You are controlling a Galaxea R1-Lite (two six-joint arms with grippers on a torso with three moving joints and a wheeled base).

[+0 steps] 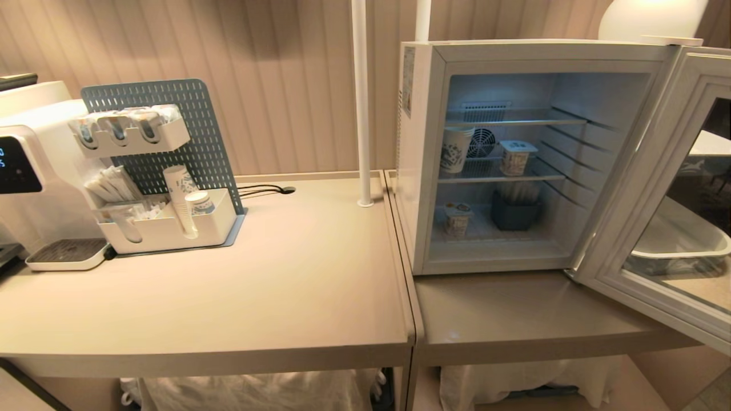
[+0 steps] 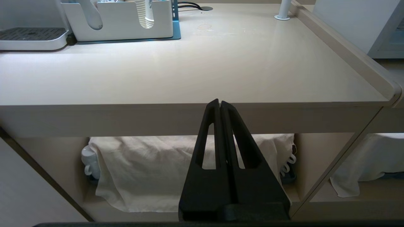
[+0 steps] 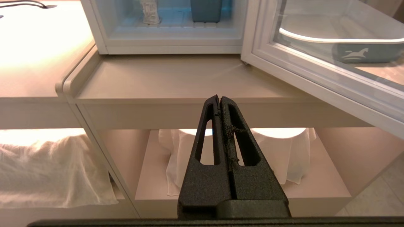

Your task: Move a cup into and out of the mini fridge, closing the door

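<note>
The mini fridge (image 1: pixel 542 50) stands on the lower right table with its door (image 1: pixel 639 188) swung wide open to the right. A small white cup (image 1: pixel 517 157) with a foil lid sits on the middle wire shelf. A second one like it (image 1: pixel 458 218) stands on the fridge floor and shows in the right wrist view as the cup (image 3: pixel 150 12). Neither arm is in the head view. My right gripper (image 3: pixel 219 96) is shut and empty, low in front of the fridge table's front edge. My left gripper (image 2: pixel 220 101) is shut and empty, below the left table's front edge.
A tall paper cup (image 1: pixel 456 149) and a dark blue bin (image 1: pixel 515 212) share the fridge. On the left table are a drinks machine (image 1: pixel 28 171), a pegboard organiser with stacked paper cups (image 1: pixel 171 222) and a white pole (image 1: pixel 361 103). Cloth-covered items (image 2: pixel 157 170) lie under the tables.
</note>
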